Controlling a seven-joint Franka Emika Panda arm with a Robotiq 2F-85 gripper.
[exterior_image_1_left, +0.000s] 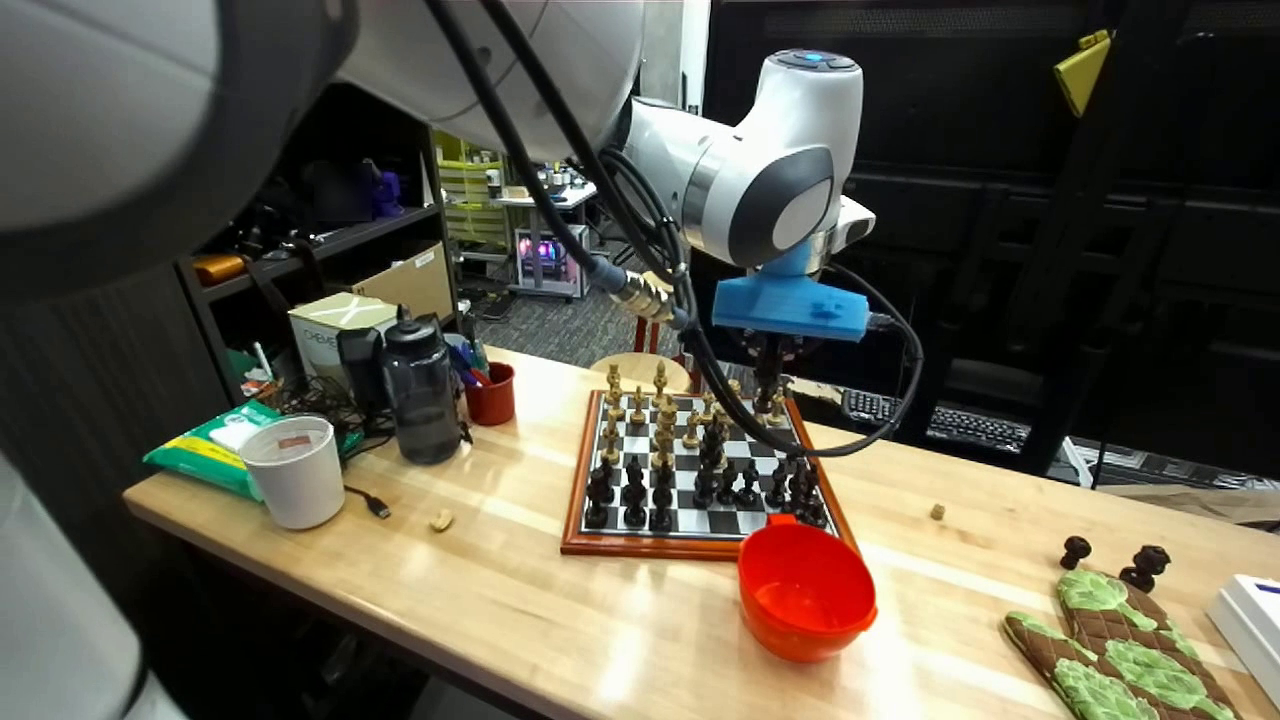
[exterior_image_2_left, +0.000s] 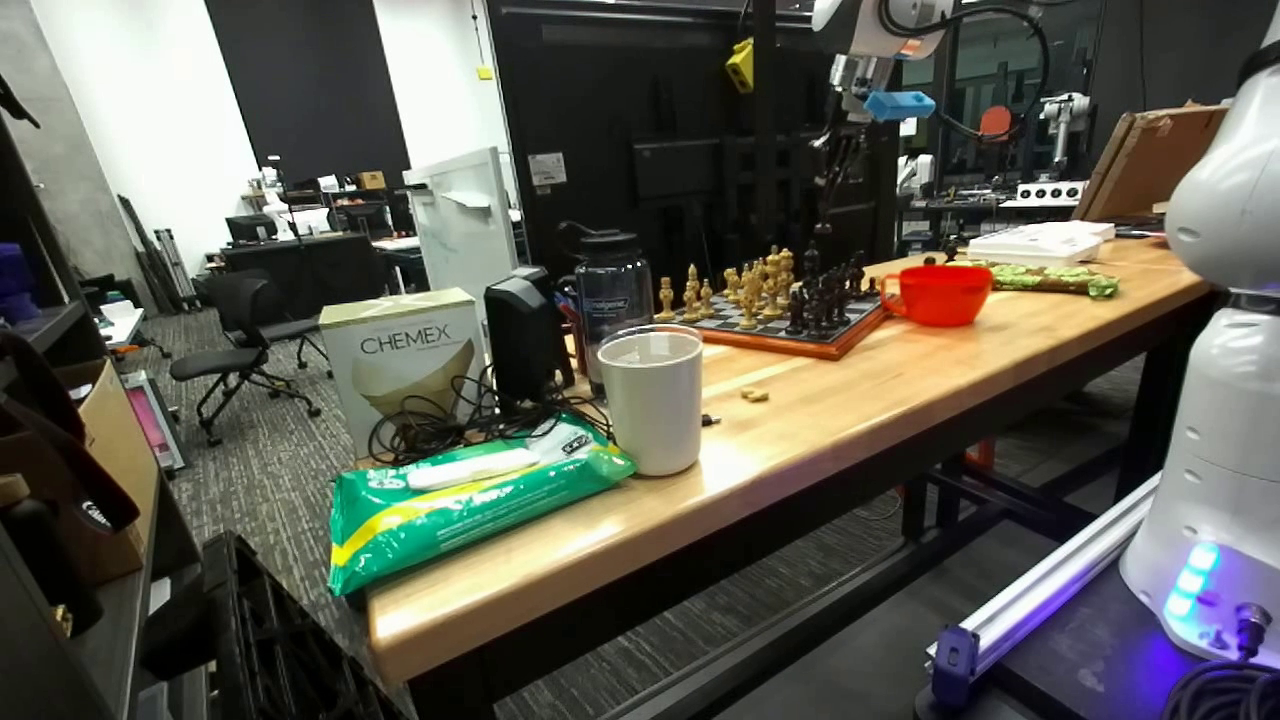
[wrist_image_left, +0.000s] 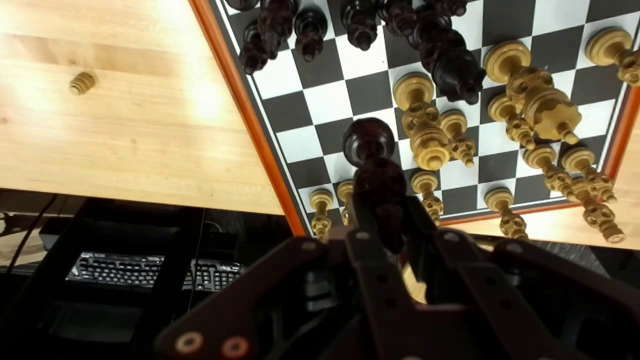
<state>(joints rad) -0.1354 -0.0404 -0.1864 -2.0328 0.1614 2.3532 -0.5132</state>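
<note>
Wrist view: the black two-fingered gripper (wrist_image_left: 392, 215) pinches a dark, glossy chess piece (wrist_image_left: 379, 181) by its top — likely to leave its base (wrist_image_left: 368, 142) free.

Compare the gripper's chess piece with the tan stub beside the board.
Colour: held piece dark, tan stub light.
Size: held piece larger than tan stub.
Place: held piece hangs from the gripper over the board; tan stub lies on the table.
Shared: neither rests on the board.
</note>
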